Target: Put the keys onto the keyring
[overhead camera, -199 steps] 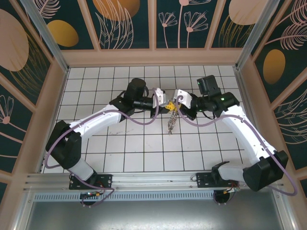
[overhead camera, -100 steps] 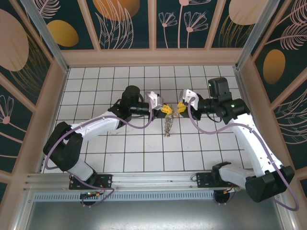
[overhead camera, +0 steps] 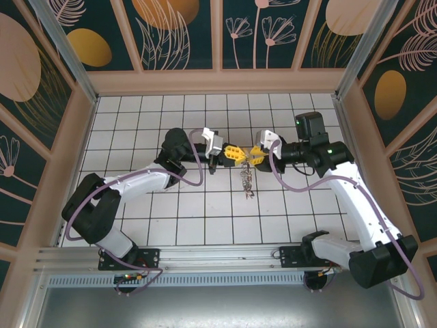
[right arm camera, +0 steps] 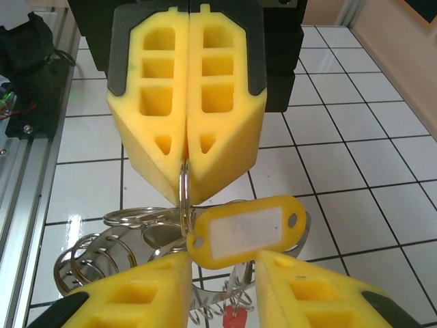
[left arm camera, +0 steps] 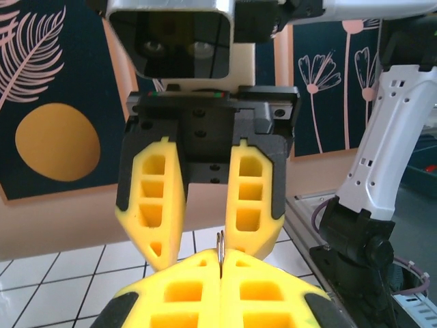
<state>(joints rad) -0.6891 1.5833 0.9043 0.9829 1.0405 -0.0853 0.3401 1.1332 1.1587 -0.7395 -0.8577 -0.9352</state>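
Observation:
My left gripper [overhead camera: 234, 153] is shut on a thin silvery split ring [left arm camera: 220, 247] that sticks up from between its yellow pads. From that ring [right arm camera: 183, 201] hangs the keys' yellow tag [right arm camera: 247, 229]. My right gripper [overhead camera: 255, 156] faces the left one tip to tip and is open. Its fingers [left arm camera: 158, 205] stand apart on either side of the tag without pinching it. Below both grippers dangles a bunch of silvery rings and keys [overhead camera: 247, 183]. In the right wrist view this bunch [right arm camera: 102, 253] shows a curved metal band and a small red tag [right arm camera: 235, 320]. Which part is the keyring I cannot tell.
The white tiled floor [overhead camera: 171, 212] lies beneath, with wooden walls on the left, back and right. An aluminium rail [overhead camera: 205, 256] runs along the near edge by the arm bases. Both arms bend inward and meet above the middle of the floor.
My right gripper has opened and let go of the ring. Both grippers have drawn level, the left wrist shifting left, and the hanging bunch has swung slightly right.

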